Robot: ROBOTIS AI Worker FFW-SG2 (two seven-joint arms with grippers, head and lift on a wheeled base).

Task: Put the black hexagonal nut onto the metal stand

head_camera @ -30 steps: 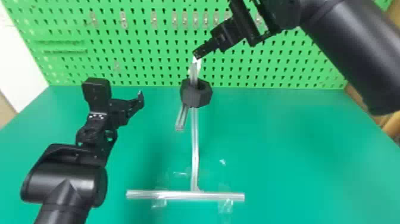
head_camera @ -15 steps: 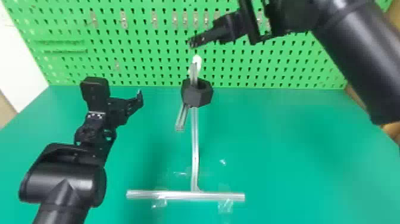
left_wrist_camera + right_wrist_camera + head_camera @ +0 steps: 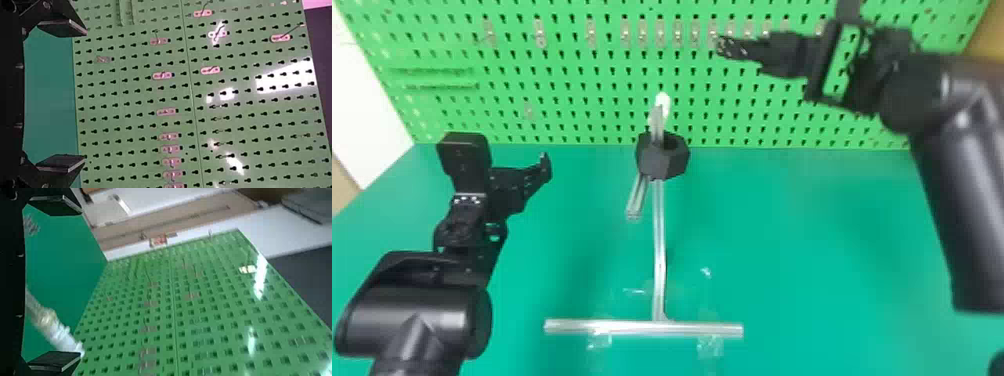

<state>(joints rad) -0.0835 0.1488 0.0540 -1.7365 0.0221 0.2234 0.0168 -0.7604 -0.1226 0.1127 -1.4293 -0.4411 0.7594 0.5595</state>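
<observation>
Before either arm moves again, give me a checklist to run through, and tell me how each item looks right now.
1. Nut on stand: ok, the black hexagonal nut hangs near the top of the metal stand.
2. Right gripper free of the nut: ok, open, above and to the right of it.
3. Left gripper clear of the stand: ok, open, off to its left.
4. Base bar down on the table: ok.
5. Nut secure against slipping: cannot tell.
</observation>
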